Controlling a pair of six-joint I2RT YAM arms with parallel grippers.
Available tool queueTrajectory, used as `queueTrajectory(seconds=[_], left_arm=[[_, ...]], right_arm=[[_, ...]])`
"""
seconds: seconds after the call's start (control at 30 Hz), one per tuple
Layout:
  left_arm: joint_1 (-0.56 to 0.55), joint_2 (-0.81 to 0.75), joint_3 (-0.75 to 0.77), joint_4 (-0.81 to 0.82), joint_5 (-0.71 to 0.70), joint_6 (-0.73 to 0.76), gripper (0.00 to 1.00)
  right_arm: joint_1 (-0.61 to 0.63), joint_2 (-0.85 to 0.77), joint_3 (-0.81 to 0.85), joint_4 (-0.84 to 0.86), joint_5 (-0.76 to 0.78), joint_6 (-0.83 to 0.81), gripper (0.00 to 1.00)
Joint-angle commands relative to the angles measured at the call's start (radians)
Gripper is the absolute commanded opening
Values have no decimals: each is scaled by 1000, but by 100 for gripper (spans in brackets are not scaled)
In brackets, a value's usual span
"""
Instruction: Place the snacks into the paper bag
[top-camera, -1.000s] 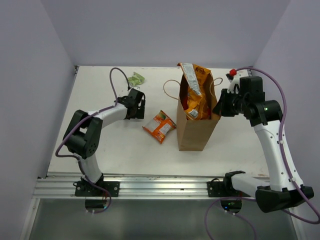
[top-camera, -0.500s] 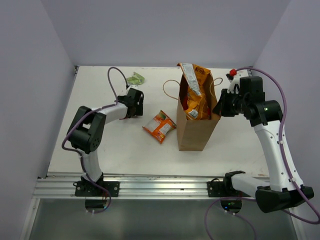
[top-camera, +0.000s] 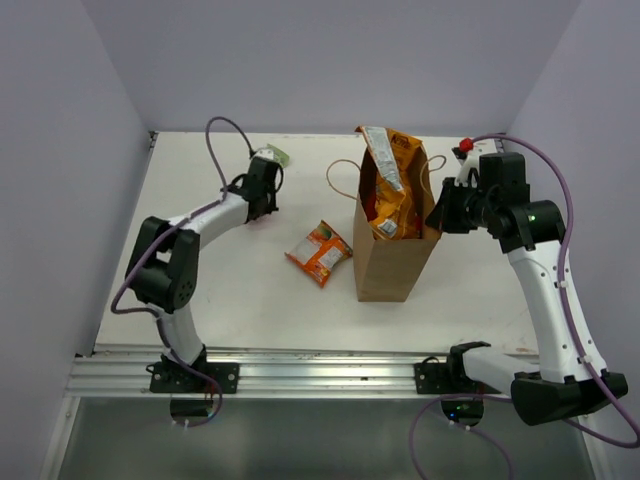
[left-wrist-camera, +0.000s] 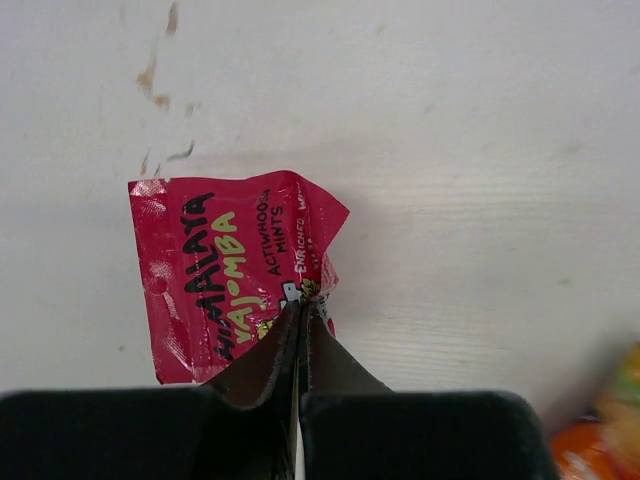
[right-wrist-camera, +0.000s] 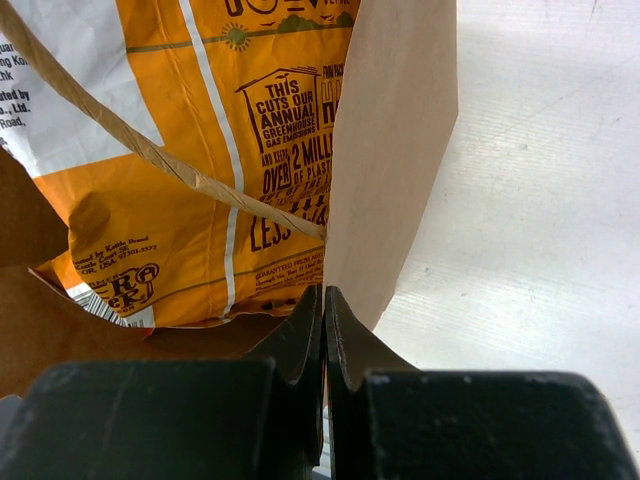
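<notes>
Since the earlier frames, the left arm has reached farther across the table (top-camera: 250, 300), and the left gripper (left-wrist-camera: 303, 304) has gone from wide to fully closed. Its fingertips meet on the near edge of the small pink packet (left-wrist-camera: 225, 270). The packet is held just off the table, with most of its body extending ahead and to the left of the fingers. The green packet (top-camera: 279, 154) lies just beyond this gripper. The right gripper (right-wrist-camera: 324, 300) is closed, pinching the rim of the paper bag (right-wrist-camera: 395, 130), which stands upright. The large orange bag (right-wrist-camera: 240, 120) sits inside it and projects above the rim. A small orange packet (top-camera: 319, 252) lies on the table between the left gripper and the paper bag.
</notes>
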Motion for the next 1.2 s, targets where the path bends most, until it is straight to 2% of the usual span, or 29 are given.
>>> queueTrajectory(seconds=[0.0, 0.03, 0.1, 0.13, 0.27, 0.33, 0.43, 0.57, 0.7, 0.8, 0.9, 1.0, 1.17], left_arm=[[3, -170, 207, 30, 208, -32, 0], [-1, -191, 321, 30, 252, -54, 0], [-15, -195, 455, 26, 352, -66, 0], [-38, -177, 592, 20, 386, -66, 0], [-121, -100, 906, 6, 509, -69, 0], [-170, -75, 959, 33, 547, -103, 0], [-231, -57, 962, 78, 612, -150, 0], [-308, -66, 821, 72, 650, -169, 0], [-382, -89, 674, 29, 629, -131, 0], [-422, -66, 632, -32, 650, -111, 0], [-452, -35, 646, -107, 646, -72, 0], [-484, 23, 751, -264, 611, -30, 0], [-523, 31, 764, -358, 540, -3, 0]], right_arm=[[1, -9, 14, 16, 2, 2, 0], [3, -9, 12, 16, 2, 4, 0], [3, -9, 11, 16, 2, 2, 0], [3, -9, 9, 18, -1, 4, 0], [3, -14, 3, 19, -2, 4, 0], [3, -17, -1, 21, -2, 4, 0], [1, -21, -4, 19, -1, 4, 0], [3, -23, -3, 16, -4, 1, 0], [3, -32, -14, 18, -8, 1, 0], [3, -34, -18, 18, -17, -1, 0], [1, -35, -15, 16, -19, -2, 0], [1, -40, -15, 13, -21, -4, 0], [3, -47, -3, 5, -14, -7, 0]])
